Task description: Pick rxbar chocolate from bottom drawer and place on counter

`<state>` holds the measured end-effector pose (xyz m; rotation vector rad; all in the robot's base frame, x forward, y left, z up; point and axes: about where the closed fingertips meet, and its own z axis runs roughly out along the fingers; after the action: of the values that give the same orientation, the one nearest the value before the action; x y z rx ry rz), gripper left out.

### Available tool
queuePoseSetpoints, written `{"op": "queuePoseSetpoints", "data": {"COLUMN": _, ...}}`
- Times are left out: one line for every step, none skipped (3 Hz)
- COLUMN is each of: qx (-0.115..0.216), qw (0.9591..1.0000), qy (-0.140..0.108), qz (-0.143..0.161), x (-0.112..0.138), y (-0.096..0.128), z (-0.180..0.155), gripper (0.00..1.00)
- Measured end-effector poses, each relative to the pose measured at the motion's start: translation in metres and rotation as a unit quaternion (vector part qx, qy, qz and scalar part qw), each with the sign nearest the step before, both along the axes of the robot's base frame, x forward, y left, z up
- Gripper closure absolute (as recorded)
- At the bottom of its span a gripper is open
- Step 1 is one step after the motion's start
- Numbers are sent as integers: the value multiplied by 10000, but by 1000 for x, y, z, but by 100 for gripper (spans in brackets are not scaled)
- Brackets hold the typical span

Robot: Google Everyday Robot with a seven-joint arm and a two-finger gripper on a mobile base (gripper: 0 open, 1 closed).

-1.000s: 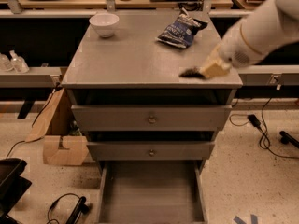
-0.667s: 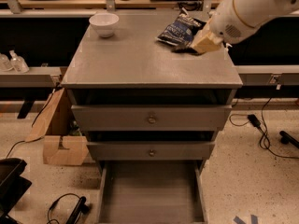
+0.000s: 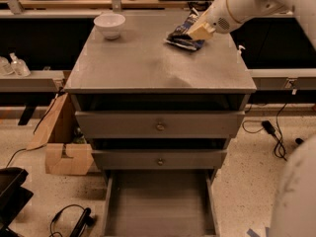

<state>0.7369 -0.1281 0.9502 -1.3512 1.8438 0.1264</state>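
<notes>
My gripper [image 3: 198,31] is at the back right of the grey counter [image 3: 148,63], right over the edge of a dark blue chip bag [image 3: 181,35]. The white arm reaches in from the upper right. The rxbar chocolate does not show: I see no small black bar on the counter or in the drawer, and any bar at the gripper's tip is lost against the bag. The bottom drawer [image 3: 160,201] is pulled out at the foot of the cabinet, and the part of its floor in view is bare.
A white bowl [image 3: 109,23] stands at the counter's back left. Two shut drawer fronts with round knobs [image 3: 160,126] are above the open drawer. A cardboard box [image 3: 64,147] and cables lie on the floor at left. Workbenches run behind.
The gripper has moved from the counter's front right edge back and up to the chip bag. A dark thing seen at its tip earlier no longer stands out.
</notes>
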Motion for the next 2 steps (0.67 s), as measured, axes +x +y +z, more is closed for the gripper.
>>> {"op": "queuePoseSetpoints", "data": {"qx": 7, "qw": 10000, "qy": 83, "qz": -12, "x": 10, "y": 0, "z": -16, "gripper": 77}}
{"op": "queuePoseSetpoints", "data": {"qx": 8, "qw": 10000, "qy": 93, "qz": 7, "x": 10, "y": 3, "z": -17, "gripper": 53}}
